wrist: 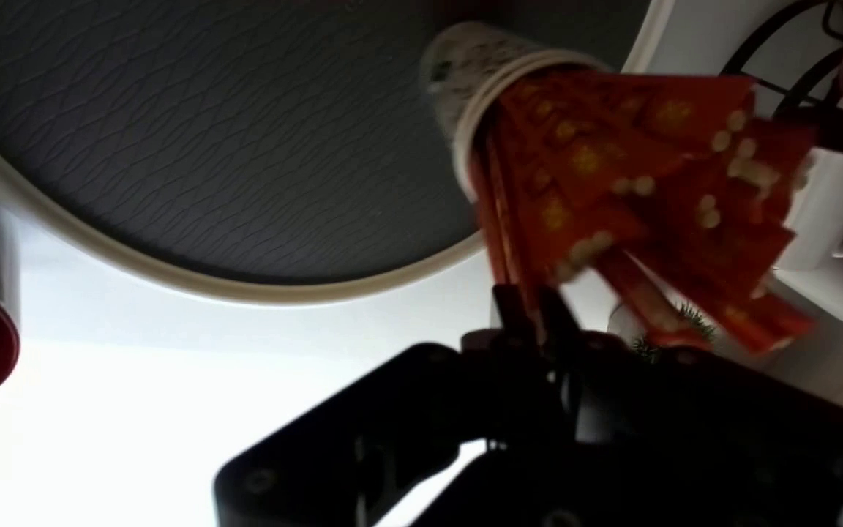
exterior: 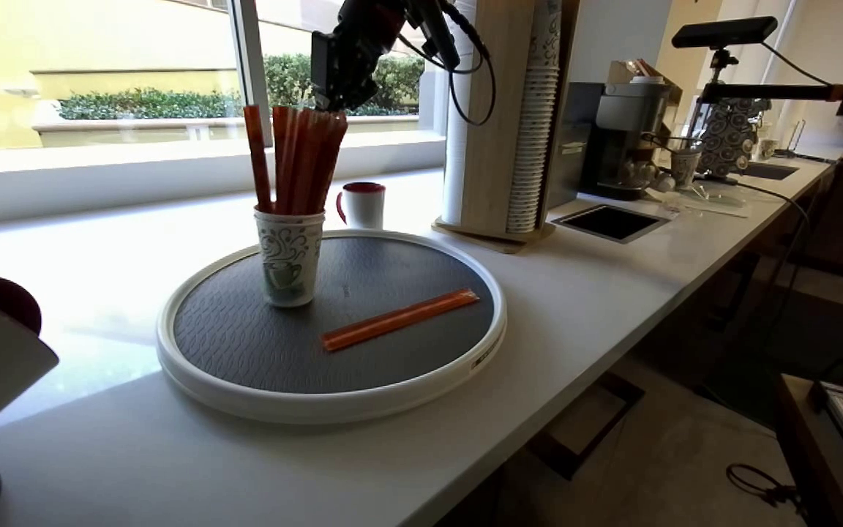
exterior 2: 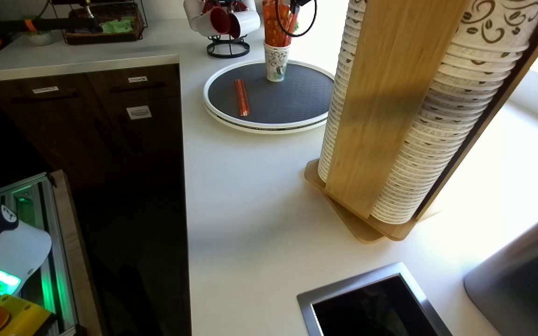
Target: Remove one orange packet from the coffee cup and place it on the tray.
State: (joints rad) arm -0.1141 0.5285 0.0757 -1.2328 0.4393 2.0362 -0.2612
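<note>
The coffee cup (exterior: 286, 256), white with greenish-grey print, stands upright on the round dark grey tray (exterior: 385, 271) with a white rim. It also shows in an exterior view (exterior 2: 276, 63) and the wrist view (wrist: 484, 62). It holds a dense bundle of orange packets (exterior: 304, 161). One orange packet (exterior: 399, 320) lies flat on the tray beside the cup. My gripper (wrist: 529, 300) is at the upper ends of the bundle, its fingers close together around an orange packet (wrist: 503, 234) at the bundle's edge. That packet's lower end is still inside the cup. The gripper tip (exterior: 330, 106) is dark in an exterior view.
A white mug with red inside (exterior: 365, 208) stands behind the tray by the window. A tall wooden cup dispenser (exterior: 491, 124) stands beside the tray. A mug rack (exterior 2: 229, 46) stands on the tray's other side. The counter's edge (exterior 2: 185, 186) runs along the front.
</note>
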